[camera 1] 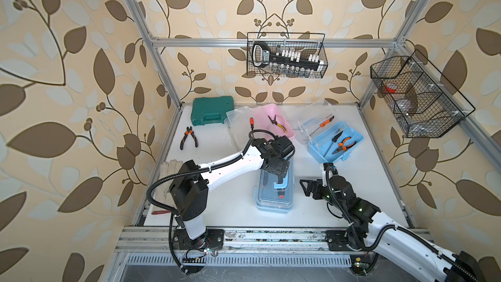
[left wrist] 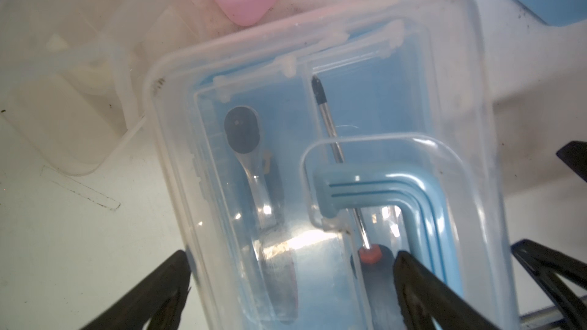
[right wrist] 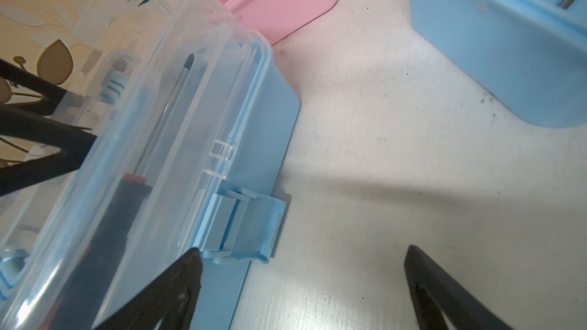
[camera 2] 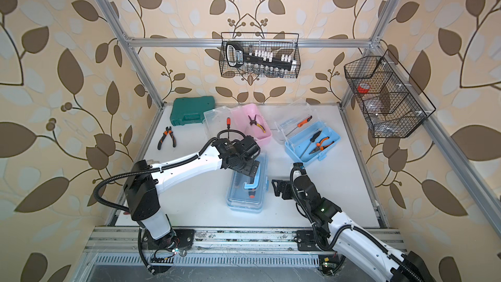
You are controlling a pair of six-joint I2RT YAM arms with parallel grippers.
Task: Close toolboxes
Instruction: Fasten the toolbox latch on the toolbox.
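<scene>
The nearest light blue toolbox lies mid-table with its clear lid down; a screwdriver and ratchet show through it. My left gripper hovers open over its far half, one fingertip outside the box's side and the other beside the folded handle. My right gripper is open and empty beside that box, one fingertip close to the blue latch, which sticks out from the side wall. The pink toolbox and the other light blue toolbox stand open at the back, with tools inside.
A dark green hard case sits at the back left, with orange-handled pliers in front of it. Gloves lie by the left edge. Wire baskets hang on the back wall and right wall.
</scene>
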